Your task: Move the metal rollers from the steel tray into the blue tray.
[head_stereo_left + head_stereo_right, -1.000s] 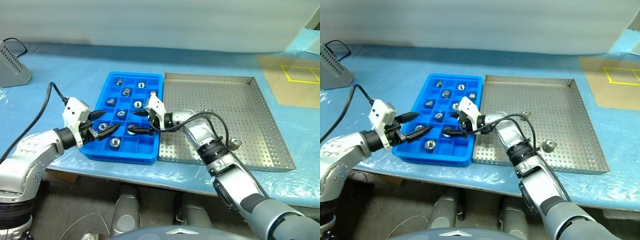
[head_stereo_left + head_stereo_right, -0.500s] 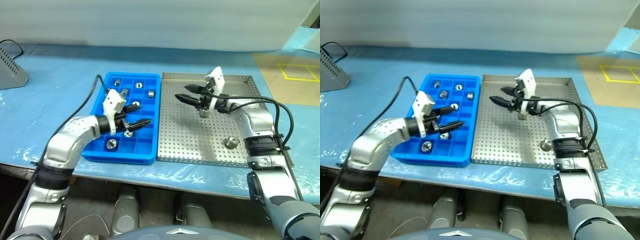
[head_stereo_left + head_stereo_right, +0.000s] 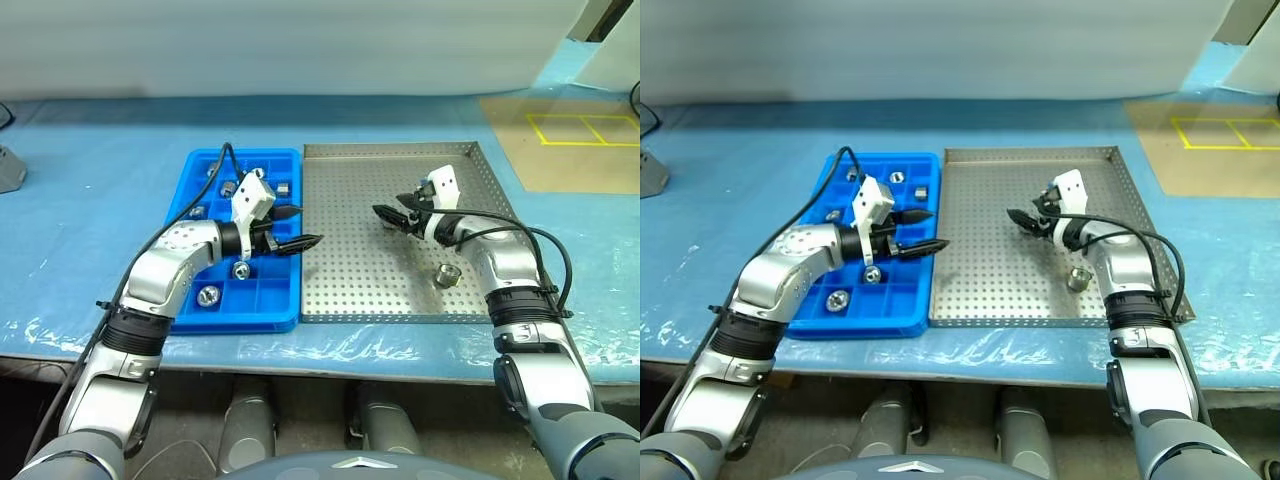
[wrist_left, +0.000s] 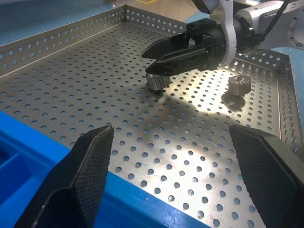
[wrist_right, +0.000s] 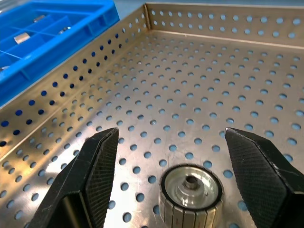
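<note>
1. Right tool (image 3: 392, 217), mid-right of the head view, is open & empty over the steel tray (image 3: 340, 290). In its wrist view one roller (image 5: 189, 192) stands between the spread fingers (image 5: 97, 178), not touching either.
2. 2nd roller (image 3: 446, 275) sits lower right on the tray floor, well apart from the 1st.
3. Left tool (image 3: 298, 228) is also open & empty, tips over the blue tray's (image 3: 240, 318) right edge, mid-frame. Several rollers already lie in its compartments.
4. Risk: closing off-centre could nudge the round roller so it rolls or tips on the holed floor.
5. Risk: a weak pinch on ribbed metal could drop it over the tray rim or onto the worktop (image 3: 90, 230).
6. Risk: both arms near the shared tray edge, could clash on the carry.
</note>
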`<action>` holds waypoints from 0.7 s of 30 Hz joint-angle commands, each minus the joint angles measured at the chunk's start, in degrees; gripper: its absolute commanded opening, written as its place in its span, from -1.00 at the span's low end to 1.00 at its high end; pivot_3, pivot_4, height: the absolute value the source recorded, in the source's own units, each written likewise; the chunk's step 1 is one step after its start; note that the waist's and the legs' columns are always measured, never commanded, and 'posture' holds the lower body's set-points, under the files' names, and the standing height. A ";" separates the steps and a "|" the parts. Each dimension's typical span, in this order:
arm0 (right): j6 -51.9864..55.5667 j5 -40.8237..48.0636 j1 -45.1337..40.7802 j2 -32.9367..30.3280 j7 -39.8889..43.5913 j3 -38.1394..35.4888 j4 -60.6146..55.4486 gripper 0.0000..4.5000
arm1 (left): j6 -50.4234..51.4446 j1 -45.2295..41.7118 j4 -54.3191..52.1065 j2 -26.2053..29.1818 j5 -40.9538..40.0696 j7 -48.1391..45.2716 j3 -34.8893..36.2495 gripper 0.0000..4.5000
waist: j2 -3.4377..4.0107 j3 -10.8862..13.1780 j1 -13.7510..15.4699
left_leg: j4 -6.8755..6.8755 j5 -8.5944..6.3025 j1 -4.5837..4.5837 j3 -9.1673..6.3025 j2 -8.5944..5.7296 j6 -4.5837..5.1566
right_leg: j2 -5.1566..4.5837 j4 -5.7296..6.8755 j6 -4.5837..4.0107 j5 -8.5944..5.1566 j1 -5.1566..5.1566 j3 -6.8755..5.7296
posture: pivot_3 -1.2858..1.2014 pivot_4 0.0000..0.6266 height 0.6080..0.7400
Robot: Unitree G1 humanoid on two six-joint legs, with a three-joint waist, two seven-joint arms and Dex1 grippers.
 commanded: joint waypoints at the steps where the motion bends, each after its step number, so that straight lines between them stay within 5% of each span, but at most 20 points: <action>1: -1.56 -0.01 0.15 -0.25 0.72 -0.39 1.42 0.62 | -1.00 0.03 -1.39 0.05 -0.19 -0.32 1.25 0.81 | 0.00 0.00 0.09 | 0.02 0.00 0.00 0.00 0.00 0.00 | 0.00 0.01 0.00 0.00 0.00 0.00 | -0.02 -0.52 1.00; 7: -5.35 -2.61 -0.58 0.20 -0.10 0.70 6.99 0.62 | -1.33 0.27 -0.43 0.02 0.95 0.64 1.44 0.81 | 0.00 0.00 0.06 | 0.05 -0.02 0.00 0.00 0.00 0.03 | -0.01 0.02 0.00 0.00 0.02 0.00 | -0.02 -0.52 1.00; 14: -7.92 -3.93 -1.40 0.86 -0.57 1.12 7.81 -0.23 | -1.02 0.69 -1.20 0.27 1.08 0.66 1.55 0.81 | 0.00 0.00 0.03 | 0.04 -0.03 0.01 0.00 0.01 0.05 | 0.00 0.02 0.00 0.00 0.02 0.00 | -0.02 -0.52 1.00; 21: -7.13 -3.58 -1.46 0.93 0.03 1.23 4.79 -0.26 | 0.75 2.18 -3.65 1.49 -1.52 0.52 4.53 0.81 | 0.01 0.00 -0.03 | 0.04 -0.03 0.01 0.00 0.01 0.05 | -0.01 0.02 0.00 0.00 0.02 0.00 | -0.01 -0.52 1.00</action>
